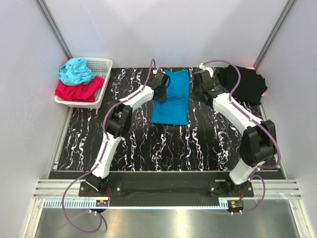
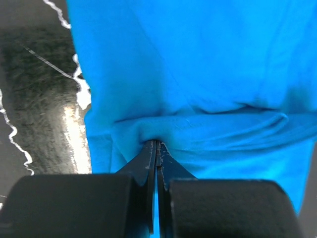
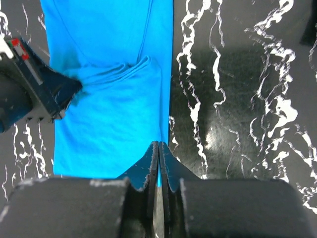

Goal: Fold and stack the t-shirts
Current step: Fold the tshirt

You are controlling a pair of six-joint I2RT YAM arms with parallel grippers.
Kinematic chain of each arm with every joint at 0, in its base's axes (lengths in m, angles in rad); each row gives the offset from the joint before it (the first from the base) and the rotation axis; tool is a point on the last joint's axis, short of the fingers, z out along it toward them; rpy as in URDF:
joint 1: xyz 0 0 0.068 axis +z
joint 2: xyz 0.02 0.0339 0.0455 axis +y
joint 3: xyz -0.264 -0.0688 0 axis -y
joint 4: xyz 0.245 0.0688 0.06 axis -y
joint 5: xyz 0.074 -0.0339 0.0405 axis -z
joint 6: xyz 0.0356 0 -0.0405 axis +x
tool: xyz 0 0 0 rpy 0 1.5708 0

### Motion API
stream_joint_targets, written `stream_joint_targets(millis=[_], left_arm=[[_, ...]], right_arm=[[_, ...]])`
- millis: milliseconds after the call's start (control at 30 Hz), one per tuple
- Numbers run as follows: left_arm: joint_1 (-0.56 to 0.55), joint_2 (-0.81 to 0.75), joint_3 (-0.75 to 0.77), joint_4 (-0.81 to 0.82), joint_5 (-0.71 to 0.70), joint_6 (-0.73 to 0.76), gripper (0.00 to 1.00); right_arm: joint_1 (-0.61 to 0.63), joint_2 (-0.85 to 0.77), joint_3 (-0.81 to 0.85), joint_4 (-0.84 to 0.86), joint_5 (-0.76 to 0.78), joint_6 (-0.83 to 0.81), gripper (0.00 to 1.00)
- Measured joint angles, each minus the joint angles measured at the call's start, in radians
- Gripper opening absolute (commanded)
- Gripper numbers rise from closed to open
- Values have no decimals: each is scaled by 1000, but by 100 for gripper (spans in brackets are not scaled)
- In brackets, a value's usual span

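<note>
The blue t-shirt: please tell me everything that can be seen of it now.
The blue t-shirt is plain, soft-looking cloth, folded into a long narrow strip lying on the black marbled table, between the two arms. A crease crosses it. The left gripper is shut on its left edge, puckering the cloth. The right gripper, closed, hovers above its right edge, not holding it.

Blue tee (image 2: 208, 74) cut off top and right in left wrist view, close-up blurry. Black tee (image 1: 249, 85) left part hidden behind right arm (image 1: 233, 109).
</note>
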Motion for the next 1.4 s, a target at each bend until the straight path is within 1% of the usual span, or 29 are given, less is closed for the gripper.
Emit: stream_joint_targets(millis=[67,167,333,600,767,900,1133,1167,1200,1233,1267,1300,1333,1367,1400], left_arm=[[-5,-9,-28,32,-45,8,0],[-15,-10,-30,63,-101,19,0],[-16,-10,-29,118,-156,37,0],[-23,-10,-29,243,-267,71,0],[-29,-13,-31,291,-319,96,0],[-31,-53,-82,332,-350,121,0],[-32,-155,-114,332,-353,138,0],[-32,-177,-128,327,-350,138,2],[-32,-197,-138,312,-343,138,9],[-32,-214,-144,294,-336,137,13],[-32,-226,-145,270,-320,133,19],[-32,-235,-145,248,-306,130,40],[-32,-243,-147,219,-288,125,49],[-32,-254,-157,196,-267,113,53],[-32,-266,-175,172,-250,97,59]], right_arm=[[0,-12,-27,6,-16,6,8],[0,-39,-81,14,-42,14,8],[2,-87,-154,16,-72,19,8],[3,-103,-208,19,-92,22,8],[4,-103,-216,22,-108,22,8],[5,-100,-216,28,-114,26,8],[5,-45,-212,44,-129,27,8],[5,-28,-207,43,-130,27,9],[5,-9,-199,43,-132,29,12],[5,12,-186,41,-135,30,15],[5,36,-169,41,-138,32,17],[5,57,-155,42,-144,32,21],[5,83,-135,41,-152,34,22],[5,111,-114,41,-156,34,23],[6,138,-93,41,-157,35,23]])
